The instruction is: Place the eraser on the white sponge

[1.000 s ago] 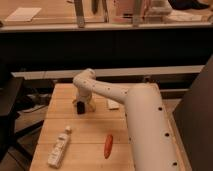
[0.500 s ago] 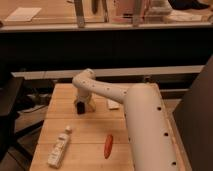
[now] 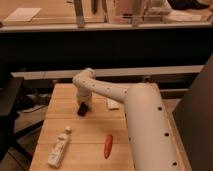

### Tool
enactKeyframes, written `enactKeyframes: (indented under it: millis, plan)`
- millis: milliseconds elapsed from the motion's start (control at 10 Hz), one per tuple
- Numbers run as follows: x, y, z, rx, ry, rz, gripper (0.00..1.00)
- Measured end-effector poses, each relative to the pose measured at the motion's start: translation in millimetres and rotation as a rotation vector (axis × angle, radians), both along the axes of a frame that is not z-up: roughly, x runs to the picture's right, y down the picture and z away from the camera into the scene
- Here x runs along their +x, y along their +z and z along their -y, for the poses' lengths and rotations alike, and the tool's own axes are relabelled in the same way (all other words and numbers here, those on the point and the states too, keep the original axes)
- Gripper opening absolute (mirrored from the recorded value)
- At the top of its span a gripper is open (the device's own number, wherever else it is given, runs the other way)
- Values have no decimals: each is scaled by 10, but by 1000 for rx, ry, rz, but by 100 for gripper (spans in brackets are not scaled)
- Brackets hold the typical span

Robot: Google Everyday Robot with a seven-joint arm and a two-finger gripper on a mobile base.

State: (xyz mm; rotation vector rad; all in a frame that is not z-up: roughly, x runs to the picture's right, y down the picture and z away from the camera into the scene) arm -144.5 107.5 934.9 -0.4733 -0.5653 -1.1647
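Note:
My arm reaches over the wooden table from the right. Its gripper is the white part at the arm's end, low over the left-middle of the tabletop. The black eraser is the dark shape under the gripper. The white sponge lies flat on the table to the right of the gripper, partly behind the arm.
A white bottle lies at the front left of the table. An orange carrot lies at the front middle. A dark chair stands left of the table. A counter with a shelf runs along the back.

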Motion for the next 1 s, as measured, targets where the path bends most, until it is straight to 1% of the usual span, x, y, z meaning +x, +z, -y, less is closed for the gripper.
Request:
enactKeyframes:
  millis: [200, 300, 500, 600, 800, 1000]
  plan:
    - [0, -1, -2, 0, -1, 0, 5]
    - [21, -25, 27, -1, 4, 1, 0]
    - [212, -92, 136, 2, 22, -11, 0]
    - [386, -130, 161, 2, 32, -19, 0]
    - [491, -167, 196, 4, 52, -22, 0]
    - [712, -194, 254, 5, 79, -26, 0]
